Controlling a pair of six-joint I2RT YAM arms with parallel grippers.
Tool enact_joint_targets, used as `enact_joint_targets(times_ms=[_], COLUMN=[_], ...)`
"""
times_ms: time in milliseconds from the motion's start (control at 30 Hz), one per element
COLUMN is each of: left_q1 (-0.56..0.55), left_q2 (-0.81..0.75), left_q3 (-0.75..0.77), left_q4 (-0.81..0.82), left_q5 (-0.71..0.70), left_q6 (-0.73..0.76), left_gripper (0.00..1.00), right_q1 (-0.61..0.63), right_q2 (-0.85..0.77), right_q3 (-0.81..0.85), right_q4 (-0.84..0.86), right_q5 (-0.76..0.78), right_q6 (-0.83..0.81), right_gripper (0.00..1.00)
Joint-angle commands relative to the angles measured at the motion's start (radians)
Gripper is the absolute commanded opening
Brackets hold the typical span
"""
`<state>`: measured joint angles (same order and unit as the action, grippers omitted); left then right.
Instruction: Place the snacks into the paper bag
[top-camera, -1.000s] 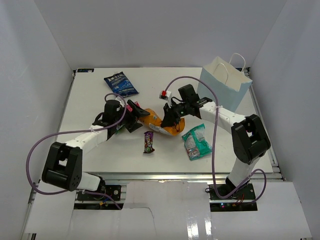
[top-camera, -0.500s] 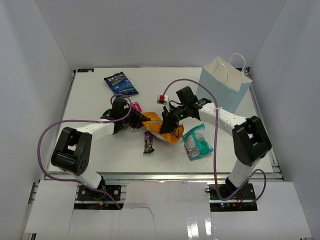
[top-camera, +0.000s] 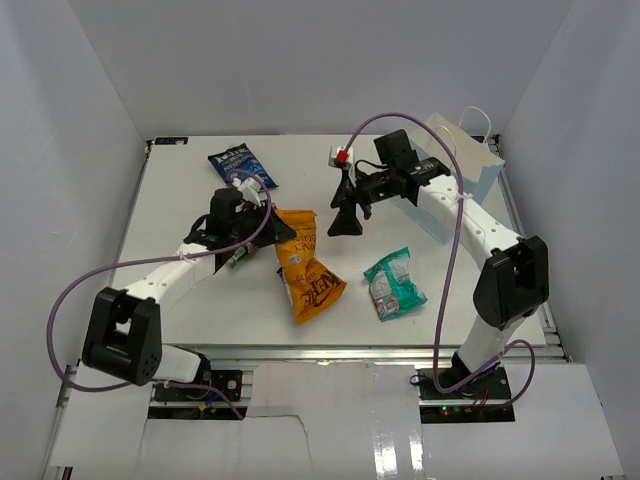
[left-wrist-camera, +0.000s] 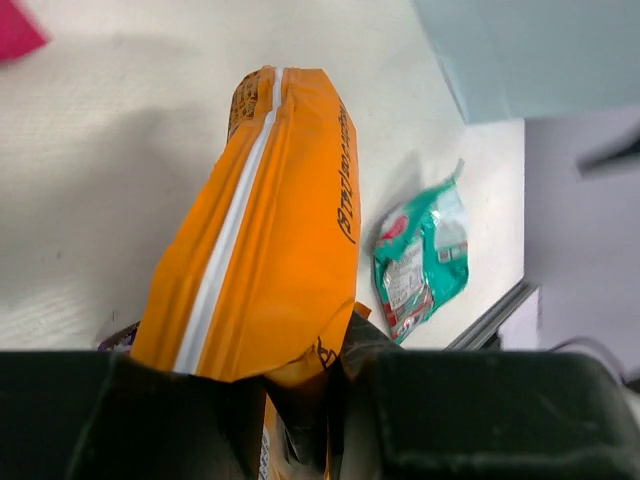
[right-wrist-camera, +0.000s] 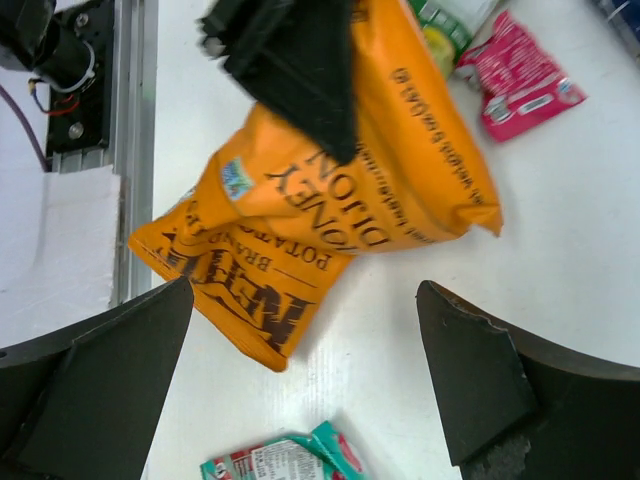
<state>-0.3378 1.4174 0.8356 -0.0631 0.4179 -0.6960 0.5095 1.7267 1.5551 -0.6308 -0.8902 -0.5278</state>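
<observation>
My left gripper (top-camera: 268, 228) is shut on one end of the large orange chip bag (top-camera: 308, 270), which stretches away from the jaws (left-wrist-camera: 270, 230). My right gripper (top-camera: 348, 218) hangs open above the table, apart from the chip bag (right-wrist-camera: 330, 190), its fingers (right-wrist-camera: 480, 380) spread wide. The light-blue paper bag (top-camera: 478, 175) stands upright at the back right, partly behind the right arm. The teal packet (top-camera: 393, 283) lies front right. At the back left lies the dark blue bag (top-camera: 240, 166). The pink packet (right-wrist-camera: 520, 78) and green packet (right-wrist-camera: 450, 18) lie by the left gripper.
White walls close in the table on three sides. A metal rail (top-camera: 380, 350) runs along the front edge, just beyond the teal packet (left-wrist-camera: 420, 262). The right arm's purple cable (top-camera: 440, 260) loops over the right side of the table.
My right gripper let go of the orange chip bag, opened wide and rose back toward the paper bag. My left gripper closed on the chip bag, which now reaches toward the front.
</observation>
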Motion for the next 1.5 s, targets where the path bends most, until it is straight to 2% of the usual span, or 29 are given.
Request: enact_joint_targets(times_ms=[0,100,200,333,400,500,533,600,700,800,900,967,1167,1467], left_q1=[-0.004,-0.004,-0.004,-0.004,-0.004,-0.006,-0.006,-0.006,-0.006,-0.006,-0.007,-0.006,-0.006,-0.006], left_q2=[-0.145,-0.234,-0.3,-0.366,-0.403,-0.445,-0.454,-0.466,-0.462,-0.448,-0.437,-0.437,-0.452,-0.44], left_q3=[-0.015,-0.049,-0.082,-0.119,-0.141,-0.159,-0.164,-0.165,-0.158,-0.142,-0.127,-0.118,-0.121,-0.127], left_q4=[0.103,0.138,0.147,0.132,0.123,0.123,0.123,0.123,0.123,0.124,0.126,0.128,0.155,0.201], left_q5=[0.145,0.218,0.315,0.427,0.461,0.496,0.501,0.518,0.525,0.547,0.567,0.579,0.599,0.587], left_q6=[0.274,0.404,0.513,0.585,0.618,0.651,0.658,0.668,0.668,0.667,0.665,0.665,0.647,0.61], left_gripper=[0.12,0.12,0.15,0.2,0.21,0.23,0.23,0.24,0.24,0.24,0.24,0.24,0.24,0.24], right_q1=[0.006,0.004,0.004,0.001,-0.008,-0.016,-0.014,0.006,0.058,0.119,0.152,0.155,0.176,0.205], right_q2=[-0.016,-0.036,-0.064,-0.084,-0.09,-0.085,-0.082,-0.076,-0.056,-0.039,-0.039,-0.038,-0.007,0.008], right_q3=[0.053,-0.004,-0.044,0.012,0.064,0.102,0.114,0.105,0.117,0.131,0.114,0.108,0.109,0.1], right_q4=[-0.032,0.037,0.085,0.092,0.08,-0.021,-0.132,-0.211,-0.332,-0.372,-0.299,-0.241,-0.248,-0.309], right_q5=[-0.012,-0.065,-0.092,0.022,0.016,-0.051,-0.123,-0.173,-0.187,-0.152,-0.083,-0.058,0.005,-0.019], right_q6=[-0.011,-0.015,-0.046,-0.161,-0.219,-0.369,-0.427,-0.561,-0.645,-0.643,-0.585,-0.522,-0.508,-0.5], right_gripper=[0.98,1.0,0.97,0.96,0.95,0.94,0.94,0.94,0.94,0.95,0.95,0.96,1.0,0.56])
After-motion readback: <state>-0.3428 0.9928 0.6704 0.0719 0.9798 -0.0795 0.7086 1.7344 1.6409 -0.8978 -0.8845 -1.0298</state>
